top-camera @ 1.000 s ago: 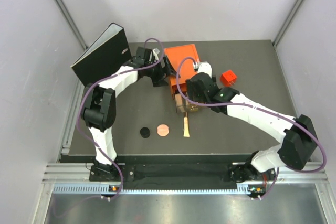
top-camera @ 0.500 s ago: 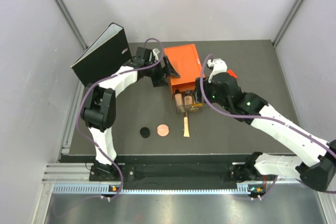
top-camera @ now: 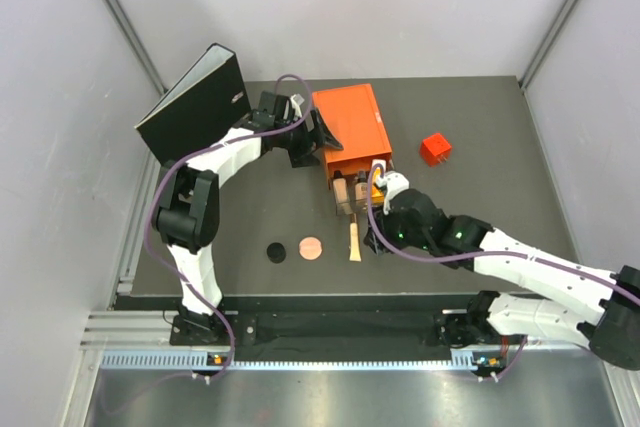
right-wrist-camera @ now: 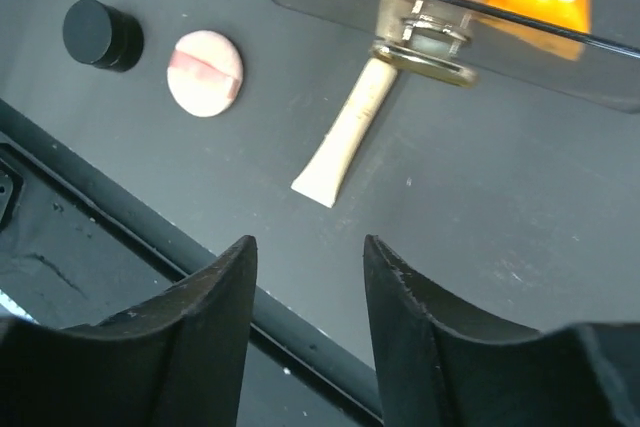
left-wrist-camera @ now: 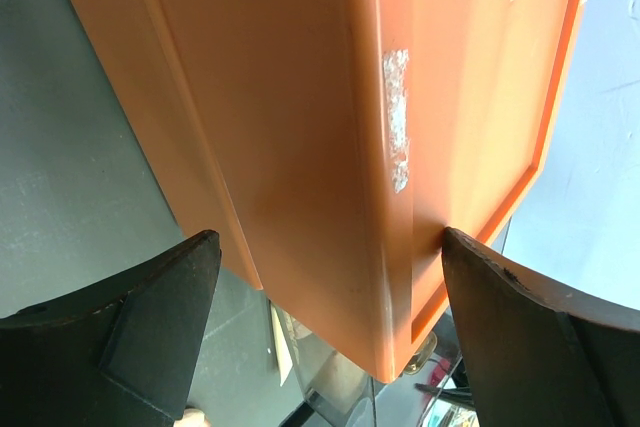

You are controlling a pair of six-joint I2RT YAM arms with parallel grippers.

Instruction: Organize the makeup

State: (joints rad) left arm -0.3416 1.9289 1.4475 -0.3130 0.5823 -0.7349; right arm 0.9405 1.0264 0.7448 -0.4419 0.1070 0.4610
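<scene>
Top view
- left gripper [top-camera: 325,137]: jaws wide about the box [top-camera: 350,119] corner, likely steadying it; unmoved
- right gripper [top-camera: 376,235]: swung down from the box to the tube [top-camera: 354,243], presumably the next pick
- black disc [top-camera: 276,251], pink disc [top-camera: 310,247]: loose on the table, left of the tube
- bottles [top-camera: 345,190]: in the drawer [top-camera: 350,212]

Left wrist
- box edge between spread fingers [left-wrist-camera: 150,317]; contact unclear

Right wrist
- fingers [right-wrist-camera: 215,327] partly apart, narrower than before, empty; tube just ahead
</scene>
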